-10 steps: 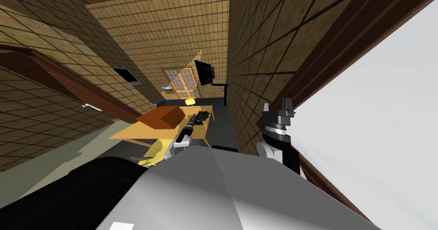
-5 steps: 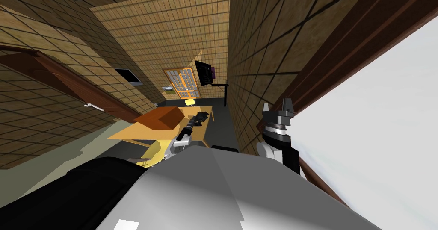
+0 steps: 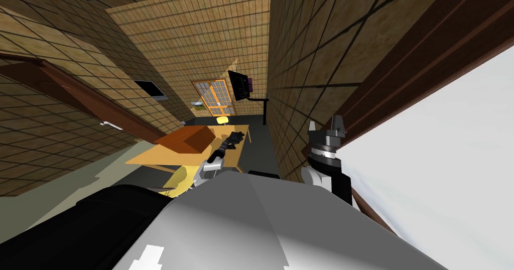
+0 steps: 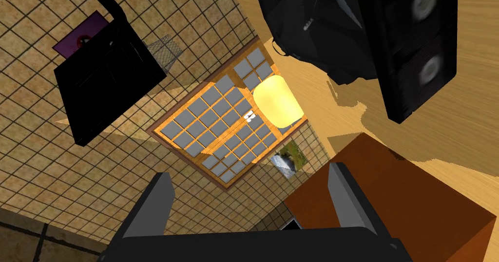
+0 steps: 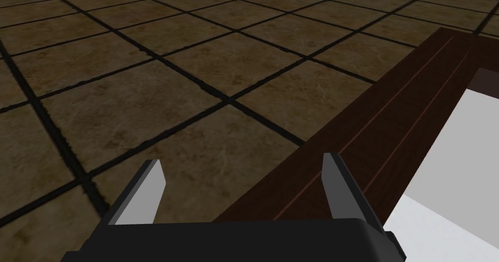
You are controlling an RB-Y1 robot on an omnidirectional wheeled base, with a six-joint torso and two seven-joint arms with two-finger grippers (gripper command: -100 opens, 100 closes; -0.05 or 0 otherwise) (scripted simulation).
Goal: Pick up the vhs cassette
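both claws gape wide, empty: left claw [image 4: 249, 172] readied for the cassette [image 4: 419, 49] standing on edge near the box [image 4: 414, 210], right claw [image 5: 241, 160] parked.

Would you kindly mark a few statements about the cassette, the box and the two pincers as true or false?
1. The left pincer is open and holds nothing. True.
2. The VHS cassette stands on edge on the wooden table. True.
3. The cassette is white. False: it is black, with two round reels showing.
4. The brown box sits on top of the cassette. False: it stands on the table beside the cassette, nearer the pincer.
5. The right pincer is shut on the cassette. False: it is open and empty, facing a tiled wall.
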